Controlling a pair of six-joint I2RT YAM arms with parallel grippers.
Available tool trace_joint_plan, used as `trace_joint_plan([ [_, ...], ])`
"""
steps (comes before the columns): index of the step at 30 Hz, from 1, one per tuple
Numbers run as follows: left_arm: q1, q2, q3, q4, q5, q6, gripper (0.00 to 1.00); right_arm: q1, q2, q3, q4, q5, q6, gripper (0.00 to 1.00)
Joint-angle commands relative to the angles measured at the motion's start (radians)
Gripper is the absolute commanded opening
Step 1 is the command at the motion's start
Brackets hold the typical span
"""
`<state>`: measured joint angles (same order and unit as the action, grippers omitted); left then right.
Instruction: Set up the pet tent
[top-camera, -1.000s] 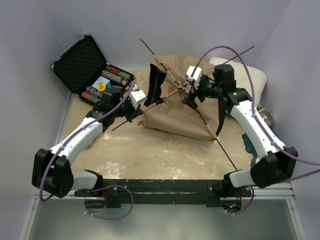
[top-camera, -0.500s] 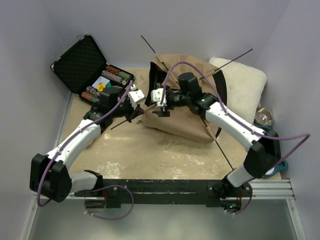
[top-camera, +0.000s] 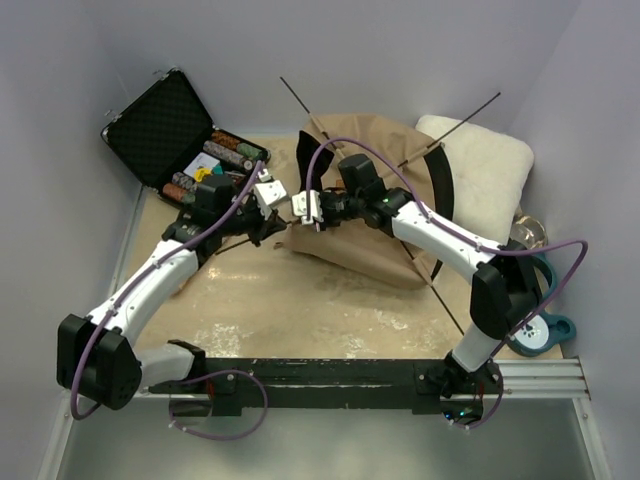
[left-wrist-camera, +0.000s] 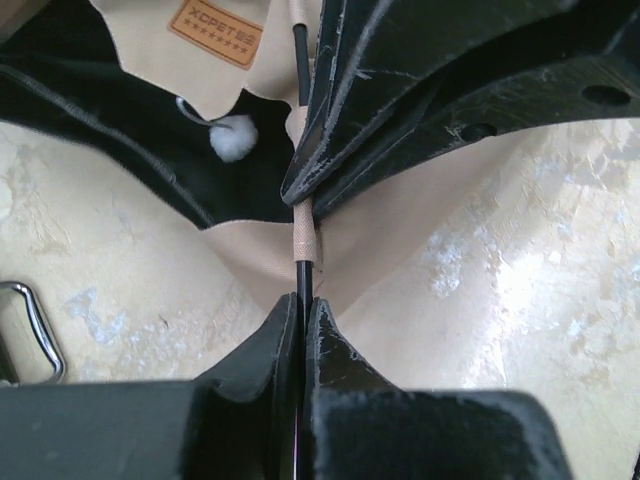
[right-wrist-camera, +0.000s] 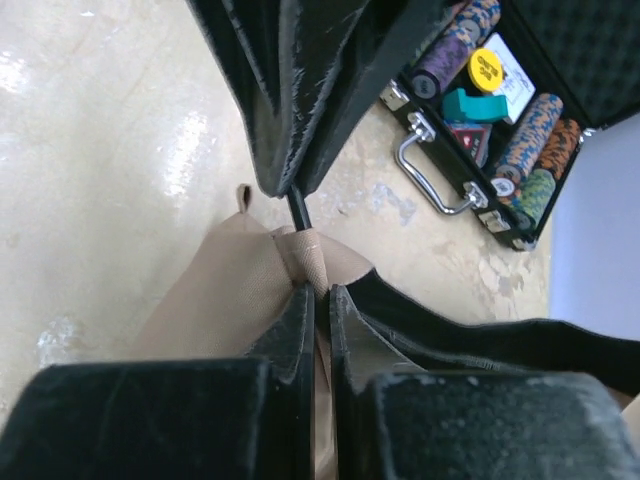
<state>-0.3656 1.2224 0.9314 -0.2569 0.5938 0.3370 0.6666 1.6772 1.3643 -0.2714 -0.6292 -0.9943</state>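
Observation:
The pet tent (top-camera: 372, 205) lies collapsed at mid-table, tan fabric with a black underside and two thin black crossing poles (top-camera: 455, 118). My left gripper (top-camera: 272, 224) is at the tent's left corner, shut on a pole (left-wrist-camera: 301, 280) just where it enters a tan sleeve (left-wrist-camera: 305, 232). My right gripper (top-camera: 296, 216) faces it from the tent side, shut on that sleeve (right-wrist-camera: 315, 262). The two sets of fingertips are almost touching. In the left wrist view a brown patch (left-wrist-camera: 215, 30) and a white pompom (left-wrist-camera: 233, 137) show beside the black doorway edge.
An open black case (top-camera: 160, 125) with stacks of poker chips (top-camera: 215, 165) stands at the back left, its handle (right-wrist-camera: 432, 185) close to the grippers. A white fluffy cushion (top-camera: 490, 165) lies behind the tent on the right. A metal bowl (top-camera: 530, 232) and a teal object (top-camera: 545, 325) sit at the right edge.
My right arm has swung left across the tent from its right side to the left corner, and its jaws have closed on the sleeve. The left gripper has kept its hold on the pole.

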Motion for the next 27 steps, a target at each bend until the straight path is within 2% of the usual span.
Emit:
trace_joint_plan([
  [1, -0.003, -0.012, 0.131, -0.241, 0.054, 0.100, 0.19, 0.001, -0.007, 0.038, 0.009, 0.066, -0.050, 0.00],
  [4, 0.040, -0.003, 0.184, -0.468, 0.037, 0.198, 0.47, -0.001, -0.011, 0.044, -0.014, 0.079, -0.063, 0.00],
  [5, 0.066, -0.011, 0.184, -0.511, 0.035, 0.226, 0.52, -0.001, -0.017, 0.042, -0.018, 0.076, -0.066, 0.00],
  [8, 0.164, -0.038, 0.185, -0.631, 0.037, 0.319, 0.53, -0.001, -0.028, 0.035, -0.026, 0.079, -0.076, 0.00],
  [10, 0.192, -0.053, 0.198, -0.692, 0.012, 0.382, 0.48, -0.001, -0.027, 0.035, -0.037, 0.092, -0.084, 0.00],
  [12, 0.194, -0.066, 0.208, -0.745, -0.008, 0.425, 0.37, -0.001, -0.022, 0.039, -0.049, 0.103, -0.095, 0.00],
  [13, 0.194, -0.072, 0.208, -0.758, -0.006, 0.441, 0.26, -0.001, -0.024, 0.041, -0.049, 0.106, -0.096, 0.00],
  [14, 0.194, -0.077, 0.207, -0.768, 0.003, 0.447, 0.07, -0.002, -0.024, 0.044, -0.054, 0.108, -0.099, 0.00],
  [15, 0.194, -0.089, 0.204, -0.765, 0.011, 0.442, 0.00, -0.001, -0.025, 0.047, -0.057, 0.106, -0.099, 0.00],
  [16, 0.194, -0.099, 0.196, -0.745, 0.023, 0.429, 0.00, -0.001, -0.027, 0.058, -0.063, 0.105, -0.095, 0.07],
  [18, 0.194, -0.139, 0.169, -0.679, 0.067, 0.384, 0.00, 0.001, -0.031, 0.082, -0.071, 0.071, -0.066, 0.53],
  [19, 0.194, -0.170, 0.149, -0.627, 0.092, 0.361, 0.00, 0.004, -0.036, 0.090, -0.065, 0.047, -0.038, 0.67],
  [20, 0.194, -0.207, 0.118, -0.567, 0.116, 0.335, 0.00, 0.007, -0.043, 0.097, -0.058, 0.022, -0.017, 0.71],
  [23, 0.194, -0.277, 0.046, -0.383, 0.146, 0.235, 0.00, 0.039, -0.065, 0.119, -0.023, -0.023, 0.046, 0.73],
  [27, 0.194, -0.261, 0.032, -0.343, 0.170, 0.181, 0.00, 0.088, -0.056, 0.159, -0.005, -0.069, 0.135, 0.72],
])
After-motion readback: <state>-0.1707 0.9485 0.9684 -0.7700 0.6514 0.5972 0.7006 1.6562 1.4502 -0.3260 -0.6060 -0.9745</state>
